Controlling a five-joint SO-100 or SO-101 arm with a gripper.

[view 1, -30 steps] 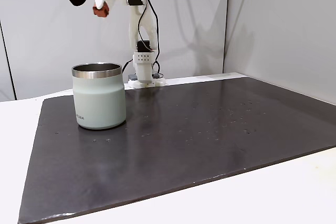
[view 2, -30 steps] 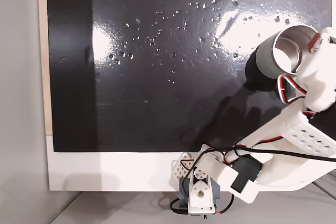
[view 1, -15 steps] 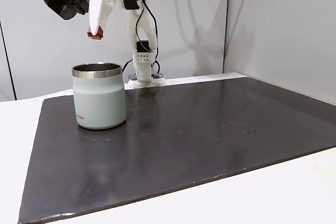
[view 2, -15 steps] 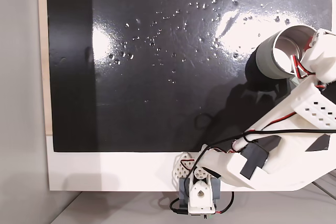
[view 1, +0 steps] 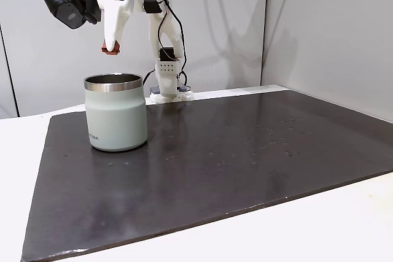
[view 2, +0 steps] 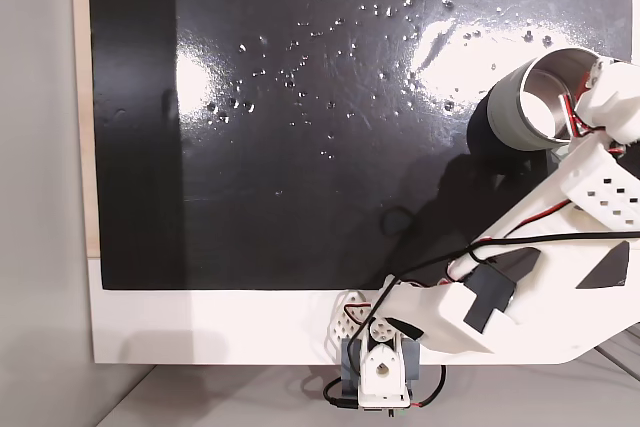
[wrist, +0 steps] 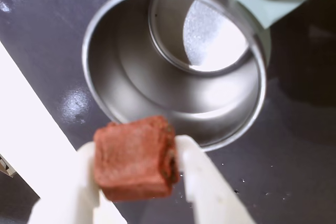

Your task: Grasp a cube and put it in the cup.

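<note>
Since the earlier frame, we see that the white two-finger gripper (view 1: 110, 47) has come lower and now hangs just above the rim of the squat sage-green cylindrical cup (view 1: 116, 121), its fingers pointing down.

The wrist view shows the gripper (wrist: 137, 182) clamped on the small reddish-brown cube (wrist: 135, 158), one white finger on each side of the block. We see the cup (wrist: 173, 124) beyond it, its bare steel mouth open and its inside holding nothing visible; the cube lies over the near edge of the rim in this view, apart from it. In a fixed view from the side, the cube (view 1: 110, 48) is in the air above the middle of the cup mouth.

The cup stands upright on a dark slate-like mat (view 1: 245, 151) spread over the white counter (view 1: 319, 231). Small droplets or specks (view 2: 340, 7) dot the mat. The arm's white base (view 1: 167, 87) sits behind the cup at the mat's far edge, with black cables (view 1: 175, 23) running along the arm. A black camera (view 1: 61, 7) rides beside the wrist. In a fixed view from above, the arm (view 2: 560, 247) covers part of the cup's (view 2: 510, 112) rim. Pale wall panels (view 1: 319, 29) close the background.
</note>
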